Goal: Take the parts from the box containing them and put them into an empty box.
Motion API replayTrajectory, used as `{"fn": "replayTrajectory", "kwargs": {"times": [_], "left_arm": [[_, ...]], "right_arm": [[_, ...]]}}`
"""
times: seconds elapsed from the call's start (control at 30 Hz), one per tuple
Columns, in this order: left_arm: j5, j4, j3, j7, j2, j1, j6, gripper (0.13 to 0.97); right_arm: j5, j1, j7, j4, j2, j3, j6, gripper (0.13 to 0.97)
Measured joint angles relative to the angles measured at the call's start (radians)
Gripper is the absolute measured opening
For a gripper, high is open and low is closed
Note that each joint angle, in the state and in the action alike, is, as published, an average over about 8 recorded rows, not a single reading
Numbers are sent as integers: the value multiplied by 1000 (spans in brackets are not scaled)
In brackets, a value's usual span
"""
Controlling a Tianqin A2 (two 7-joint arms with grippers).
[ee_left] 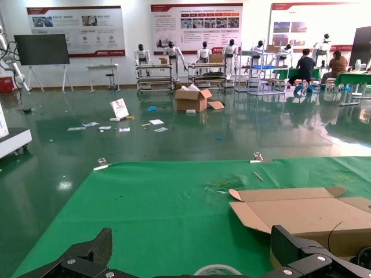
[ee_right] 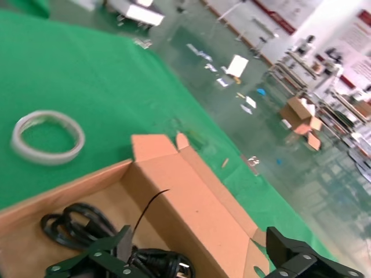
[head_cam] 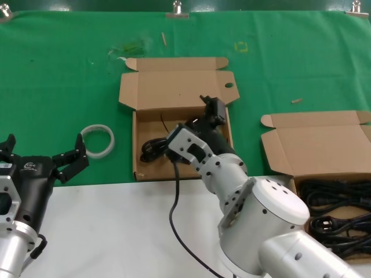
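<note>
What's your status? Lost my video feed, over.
Right gripper open over holed box, one cable inside. Left gripper open, parked beside tape ring. More cables wait in plain box. Nothing in the way.

I count two shallow brown cardboard boxes (head_cam: 179, 92) (head_cam: 316, 136), three black coiled cables (head_cam: 152, 147) (head_cam: 333, 194) (head_cam: 339, 225), one white tape ring (head_cam: 97, 141).

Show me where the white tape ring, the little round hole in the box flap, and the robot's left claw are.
White tape ring (head_cam: 97, 142): head view, on its near rim.
Round hole (head_cam: 229, 86): head view, in the middle box's side flap.
Left gripper (head_cam: 43, 155): head view, midway between its open fingertips.
</note>
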Motion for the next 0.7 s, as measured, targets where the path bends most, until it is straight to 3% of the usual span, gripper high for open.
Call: {"fn": "replayTrajectory", "kwargs": {"times": [0.07, 0.33, 0.7], "left_arm": [[0, 0, 0, 0, 0, 0, 0, 965], [0, 0, 0, 0, 0, 0, 0, 965], [0, 0, 0, 0, 0, 0, 0, 965]], "right_arm": [[-25, -16, 40, 9, 0, 22, -17, 700], [-125, -82, 203, 44, 0, 112, -85, 854], [-266, -174, 430, 93, 0, 239, -180, 945]]}}
